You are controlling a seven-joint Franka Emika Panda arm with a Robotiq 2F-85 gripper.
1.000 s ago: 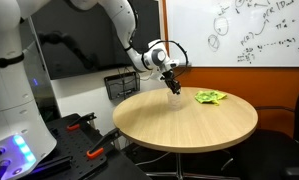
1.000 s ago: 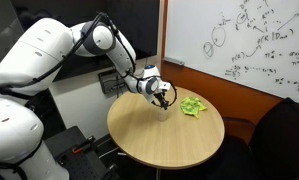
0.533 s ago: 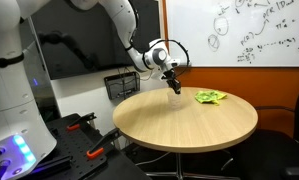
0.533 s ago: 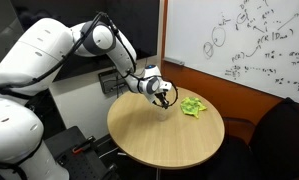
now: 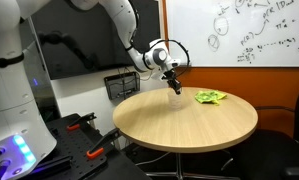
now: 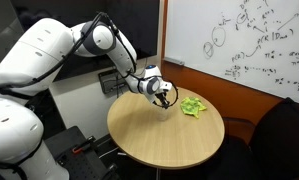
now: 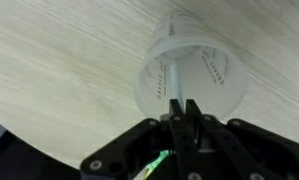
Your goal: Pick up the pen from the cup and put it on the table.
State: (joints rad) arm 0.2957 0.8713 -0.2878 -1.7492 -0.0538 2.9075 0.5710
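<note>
Table [image 7: 59, 60] pale wood grain; cup [image 7: 221, 68] translucent white, dark markings; crumpled item [image 5: 210, 97] green; pen [image 7: 175, 86] greyish, perhaps.

A round table [image 5: 189, 125] with a pale wood-grain top is standing in the middle of the room, showing in both exterior views. Behind it a whiteboard [image 5: 239, 30] is hanging on the wall, carrying handwritten marks and sitting above an orange band of wall [image 5: 274, 68]. A big dark screen [image 5: 84, 45] is filling the wall beside the whiteboard, and 1 black wire basket [image 5: 121, 86] is sitting just below it. A dark chair [image 6: 284, 125] is standing close to the table. Even indoor light is falling over everything.
</note>
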